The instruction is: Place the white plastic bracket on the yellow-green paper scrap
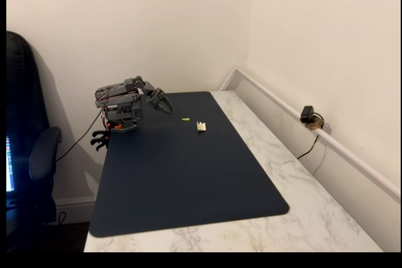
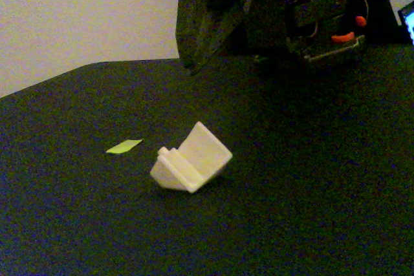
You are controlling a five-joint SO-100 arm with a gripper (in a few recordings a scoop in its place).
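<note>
Hand [image 2: 194, 63] top cut off by frame edge; open/shut unclear.

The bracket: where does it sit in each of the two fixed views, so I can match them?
Fixed view from above the table's near end: the bracket lies on the dark mat's far part, just right of the scrap.
Low, close fixed view: the bracket lies at centre, tipped on the mat, right of the scrap.
Shared landmark: the scrap, beside the bracket but apart from it in both.
</note>
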